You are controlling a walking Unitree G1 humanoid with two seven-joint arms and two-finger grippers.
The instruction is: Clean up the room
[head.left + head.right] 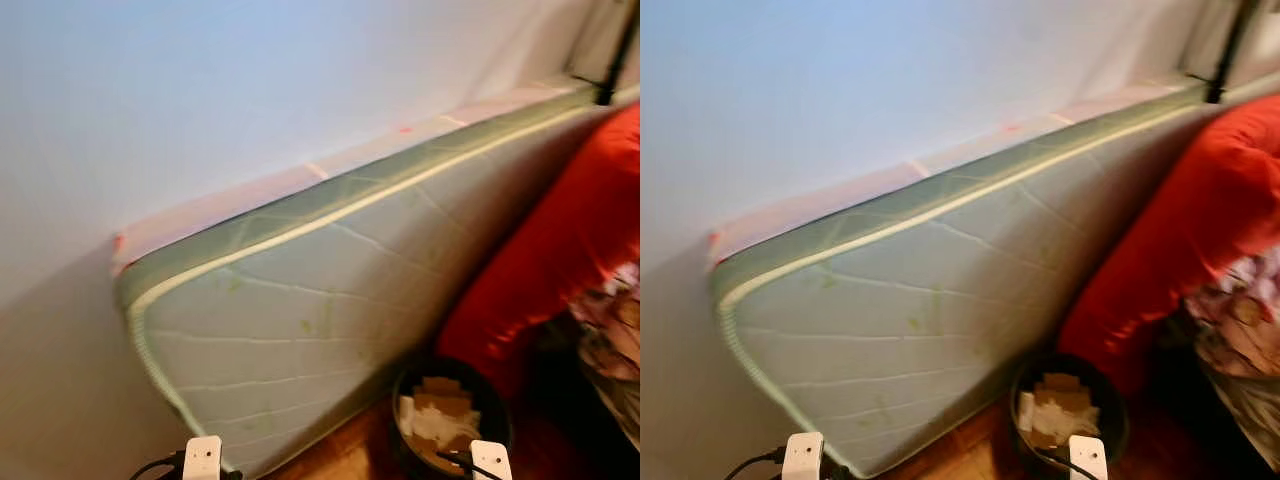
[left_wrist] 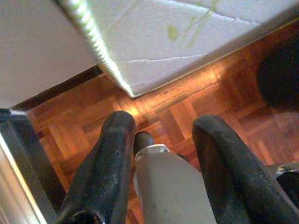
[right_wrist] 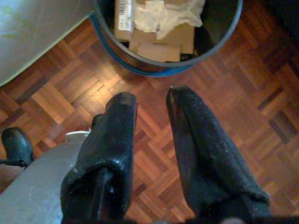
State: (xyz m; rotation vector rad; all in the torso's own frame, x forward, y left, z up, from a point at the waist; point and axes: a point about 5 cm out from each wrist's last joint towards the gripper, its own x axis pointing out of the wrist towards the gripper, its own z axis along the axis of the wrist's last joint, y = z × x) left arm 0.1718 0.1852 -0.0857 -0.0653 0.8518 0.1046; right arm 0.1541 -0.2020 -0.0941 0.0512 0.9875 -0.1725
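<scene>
Parquet floor [image 3: 60, 88] under both end effectors — left [image 2: 163, 126], right [image 3: 152, 100] — parted, empty.

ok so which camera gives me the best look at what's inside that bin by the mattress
The right wrist view: it looks down into the bin, showing flattened cardboard and crumpled white paper. Both eye views catch the bin low in the picture, at a slant and blurred. The left wrist view shows just a dark blurred shape at its edge, possibly the bin.

Legible text: none | printed strip on a cardboard piece [image 3: 124, 14] in the bin [image 3: 140, 63]: barcode-like lines, too small to read | mattress [image 1: 330, 300]: bore no readable label or brand
</scene>
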